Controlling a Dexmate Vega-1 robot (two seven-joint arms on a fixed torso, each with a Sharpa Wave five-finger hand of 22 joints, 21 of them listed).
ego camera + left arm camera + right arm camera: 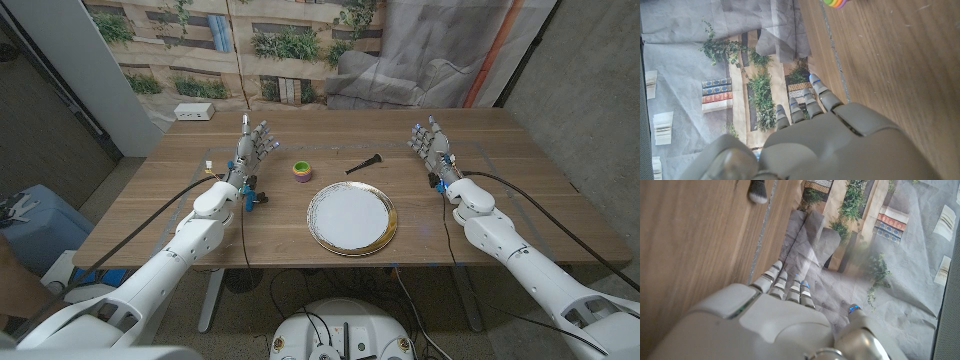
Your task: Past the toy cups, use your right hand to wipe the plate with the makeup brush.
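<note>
Head view has both arms reaching in over the brown wooden table (pixel 150 205) with nothing going on yet. The left hand (pixel 254 143) is up with its fingers (pixel 262 132) spread and nothing in them, and the right hand (pixel 431 143) mirrors it on the other side, fingers (pixel 424 136) loose and apart, also holding nothing.

The round white plate with the gold rim (pixel 352 218) sits between the two hands, nearer the robot than either set of fingertips. Just past it, towards the left hand's fingers but well apart from them, is the little stack of rainbow-coloured toy cups (pixel 302 171). The black-handled makeup brush (pixel 363 164) lies on the wood beyond the plate, just beside the cups, well off from the right hand's fingers and not touching the plate.

Left wrist view shows the back of the left hand (pixel 840 145) with its fingers (pixel 820 92) stretched out, and a sliver of the toy cups (pixel 836 3) off past the fingertips. Right wrist view: right hand (pixel 765 325), fingers (pixel 771 275) extended, and the brush's dark bristle tip (pixel 758 191) lying on the table ahead of them.
</note>
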